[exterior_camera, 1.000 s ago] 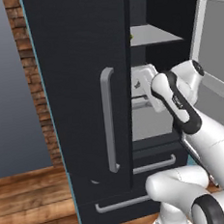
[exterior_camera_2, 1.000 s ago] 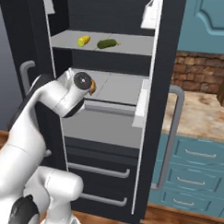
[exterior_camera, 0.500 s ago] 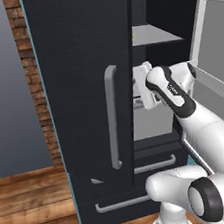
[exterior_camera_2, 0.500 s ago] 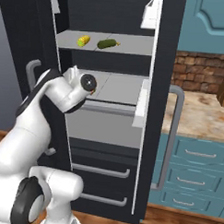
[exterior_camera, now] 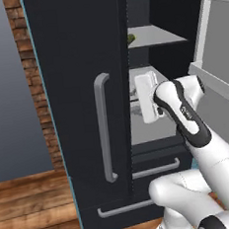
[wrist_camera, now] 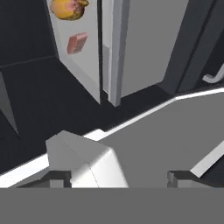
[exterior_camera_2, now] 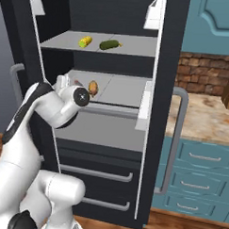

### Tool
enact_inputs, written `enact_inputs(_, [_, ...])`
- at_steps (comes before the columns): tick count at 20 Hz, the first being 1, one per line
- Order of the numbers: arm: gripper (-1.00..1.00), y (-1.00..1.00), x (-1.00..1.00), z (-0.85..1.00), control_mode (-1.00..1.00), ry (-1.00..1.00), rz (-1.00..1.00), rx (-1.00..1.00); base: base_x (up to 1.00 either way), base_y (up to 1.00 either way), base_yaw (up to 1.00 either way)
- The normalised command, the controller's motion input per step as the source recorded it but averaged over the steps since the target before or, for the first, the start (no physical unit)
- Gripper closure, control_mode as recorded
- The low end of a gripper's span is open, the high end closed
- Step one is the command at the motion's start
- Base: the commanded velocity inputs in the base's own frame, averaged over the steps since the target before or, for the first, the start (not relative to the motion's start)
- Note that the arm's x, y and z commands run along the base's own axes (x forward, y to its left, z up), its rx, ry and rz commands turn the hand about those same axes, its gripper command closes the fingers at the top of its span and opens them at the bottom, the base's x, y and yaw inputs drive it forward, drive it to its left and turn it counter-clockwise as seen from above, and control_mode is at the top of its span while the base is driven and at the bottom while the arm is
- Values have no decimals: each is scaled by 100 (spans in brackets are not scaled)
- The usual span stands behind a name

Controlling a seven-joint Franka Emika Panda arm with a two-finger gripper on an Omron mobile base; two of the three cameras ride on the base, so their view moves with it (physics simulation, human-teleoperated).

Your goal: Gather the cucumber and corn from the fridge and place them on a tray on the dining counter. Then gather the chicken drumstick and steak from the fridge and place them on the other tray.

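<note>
From the left base, the arm reaches past the fridge (exterior_camera: pixel 82 114) door; from the right, corn (exterior_camera_2: pixel 85 41) and cucumber (exterior_camera_2: pixel 109 44) lie shelved above the drumstick (exterior_camera_2: pixel 93 88); by hand, the gripper (wrist_camera: pixel 118 177) looks parted, holding nothing.

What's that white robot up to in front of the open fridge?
A white robot arm is pushing the fridge's left door further open from its inner side, its hand near the middle shelf. Nothing has been taken out yet: the corn and cucumber lie side by side on the upper shelf, and the chicken drumstick lies on the shelf below with the steak beside it. Its jaws are open and empty.
</note>
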Motion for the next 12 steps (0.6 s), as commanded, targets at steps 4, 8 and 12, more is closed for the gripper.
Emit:
enact_inputs(4, [-100,100,-11,-15,-100,0,0,3,0,0,0])
enact_inputs(8, [-100,100,-32,-17,-100,0,0,3,0,0,0])
enact_inputs(12, [-100,100,-54,-40,-100,2,0,2,0,0,0])
